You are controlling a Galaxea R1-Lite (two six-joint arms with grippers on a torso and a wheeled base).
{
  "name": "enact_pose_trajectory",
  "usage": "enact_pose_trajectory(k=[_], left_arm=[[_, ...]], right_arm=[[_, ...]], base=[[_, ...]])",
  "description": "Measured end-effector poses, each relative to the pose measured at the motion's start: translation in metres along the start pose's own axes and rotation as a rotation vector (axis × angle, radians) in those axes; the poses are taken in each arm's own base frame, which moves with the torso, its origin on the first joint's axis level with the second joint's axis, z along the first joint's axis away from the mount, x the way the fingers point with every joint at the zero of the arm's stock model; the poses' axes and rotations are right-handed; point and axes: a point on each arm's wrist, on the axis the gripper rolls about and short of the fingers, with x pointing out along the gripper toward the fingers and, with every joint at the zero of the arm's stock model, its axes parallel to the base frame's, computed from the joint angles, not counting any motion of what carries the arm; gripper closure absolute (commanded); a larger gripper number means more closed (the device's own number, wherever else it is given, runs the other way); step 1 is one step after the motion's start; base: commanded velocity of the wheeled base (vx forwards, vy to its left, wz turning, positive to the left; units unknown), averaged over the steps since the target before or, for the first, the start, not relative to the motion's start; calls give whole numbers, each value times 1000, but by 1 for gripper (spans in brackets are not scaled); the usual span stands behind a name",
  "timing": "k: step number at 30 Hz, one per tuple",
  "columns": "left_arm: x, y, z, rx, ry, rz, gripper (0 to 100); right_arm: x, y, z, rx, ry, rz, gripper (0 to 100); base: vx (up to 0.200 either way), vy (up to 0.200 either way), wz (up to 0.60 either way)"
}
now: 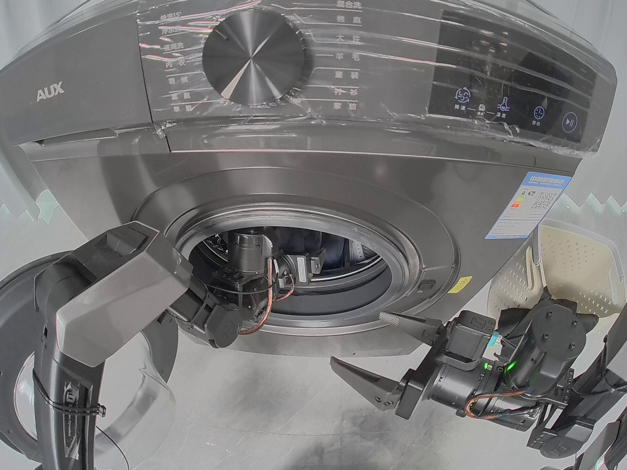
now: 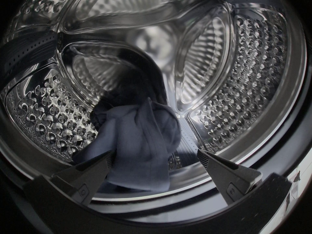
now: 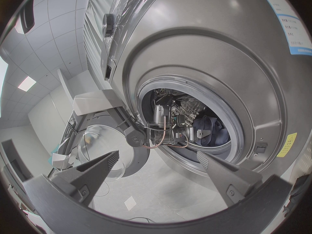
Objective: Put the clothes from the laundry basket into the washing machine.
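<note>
Standing big and grey, the washing machine [image 1: 313, 164] has its round mouth open at the front. Its round door [image 1: 26, 360], with a clear window in the middle, is swung out to the left side of the washing machine. The shiny drum [image 2: 253, 82] inside the washing machine is covered in small bumps and holes. A cream laundry basket [image 1: 575, 262] with lots of little holes sits just beside the washing machine on its right side. The left arm [image 1: 111, 288] goes in through the mouth of the washing machine. A dark blue bundle of clothes [image 2: 139, 143] lies on the low part of the drum, inside the washing machine. The left gripper [image 2: 154, 155] is inside the washing machine too, with its fingers spread wide and nothing held; one finger is at the edge of the clothes, but I cannot tell if it touches. The right gripper [image 1: 358, 339] hangs outside, in front of the washing machine and just below its mouth, spread wide with nothing in it.
</note>
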Motion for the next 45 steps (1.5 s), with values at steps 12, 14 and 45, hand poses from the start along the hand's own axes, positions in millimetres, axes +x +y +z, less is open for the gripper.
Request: enact_pose_trajectory(k=[12,14,45], left_arm=[[-62,-38,-10,38,92,-172,0],[-74,-39,-13,42,106,-186,0],[-304,-3,12,20,-54,-375,0]], right_arm=[[0,-1,-1,-2,5,-2,0],[-1,-1,-1,-2,7,-2,0],[-12,-3,1,-9,9,-13,0]], base=[[0,0,0],[0,0,0],[0,0,0]])
